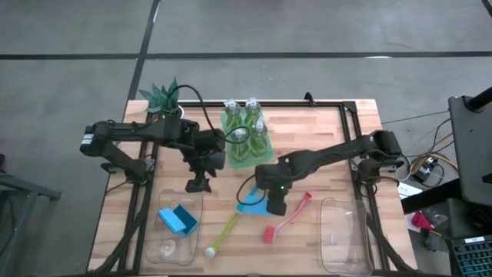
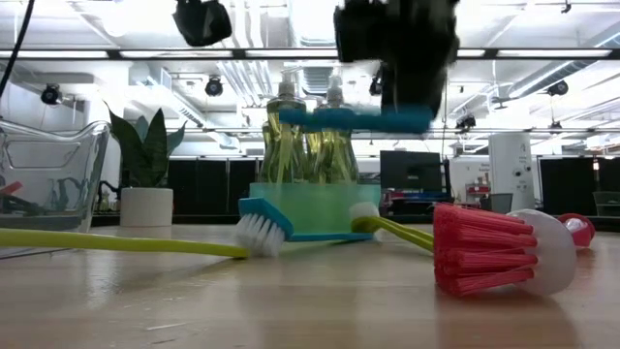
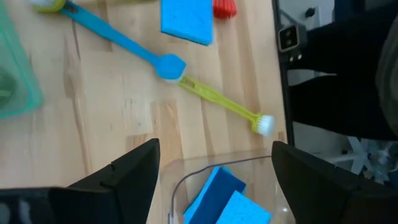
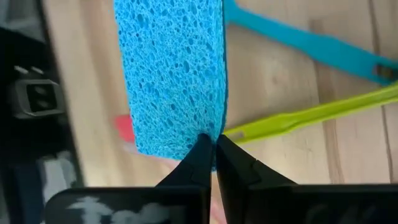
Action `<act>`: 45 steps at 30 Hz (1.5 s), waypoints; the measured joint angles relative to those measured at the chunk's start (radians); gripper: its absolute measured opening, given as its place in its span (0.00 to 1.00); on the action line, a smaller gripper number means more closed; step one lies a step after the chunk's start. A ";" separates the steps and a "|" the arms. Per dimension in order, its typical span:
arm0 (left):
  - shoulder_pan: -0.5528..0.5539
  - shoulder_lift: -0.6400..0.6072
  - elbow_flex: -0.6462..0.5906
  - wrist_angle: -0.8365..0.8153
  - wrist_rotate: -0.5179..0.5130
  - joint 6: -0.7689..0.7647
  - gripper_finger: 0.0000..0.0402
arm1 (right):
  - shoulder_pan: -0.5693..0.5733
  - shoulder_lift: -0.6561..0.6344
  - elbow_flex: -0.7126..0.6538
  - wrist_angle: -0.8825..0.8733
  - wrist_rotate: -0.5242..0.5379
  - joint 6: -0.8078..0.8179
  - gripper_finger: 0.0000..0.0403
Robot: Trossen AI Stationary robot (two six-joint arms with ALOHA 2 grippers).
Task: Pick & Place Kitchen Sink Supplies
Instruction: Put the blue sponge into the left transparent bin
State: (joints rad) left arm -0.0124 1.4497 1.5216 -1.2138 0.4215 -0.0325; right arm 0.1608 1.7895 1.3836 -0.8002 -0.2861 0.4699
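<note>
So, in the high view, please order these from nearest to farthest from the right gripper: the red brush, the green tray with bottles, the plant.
Measured from the right gripper, which is shut on a blue sponge:
1. Red brush: just beside it, toward the table's front edge.
2. Green tray: farther back, near the table's middle.
3. Plant: at the far back corner on the left arm's side.

We see two dark jointed arms with black cables looped along them; the right arm (image 1: 323, 158) shows a small green light near its wrist.
</note>
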 joint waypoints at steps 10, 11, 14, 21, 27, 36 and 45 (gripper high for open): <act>0.008 -0.026 0.055 0.048 0.012 -0.057 0.74 | 0.001 -0.128 0.130 0.003 0.184 0.130 0.02; 0.010 -0.029 0.057 0.060 0.011 -0.084 0.74 | 0.001 -0.137 0.147 0.004 0.223 0.137 0.02; 0.013 -0.037 0.070 0.098 0.013 -0.180 0.74 | 0.008 -0.158 0.194 0.003 0.319 0.149 0.02; 0.028 -0.053 0.107 0.124 0.031 -0.378 0.74 | 0.037 -0.168 0.260 -0.034 0.461 0.113 0.02; 0.058 -0.078 0.119 0.230 0.009 -0.546 0.74 | 0.080 -0.163 0.287 -0.035 0.561 0.075 0.02; 0.081 -0.073 0.114 0.327 -0.023 -0.666 0.74 | 0.083 -0.163 0.311 -0.024 0.627 0.029 0.02; 0.092 -0.059 0.112 0.324 -0.022 -0.684 0.61 | 0.081 -0.165 0.315 -0.016 0.630 0.028 0.02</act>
State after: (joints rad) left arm 0.0797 1.3907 1.6337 -0.8902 0.3998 -0.7164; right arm 0.2422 1.6249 1.6989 -0.8162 0.3435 0.4976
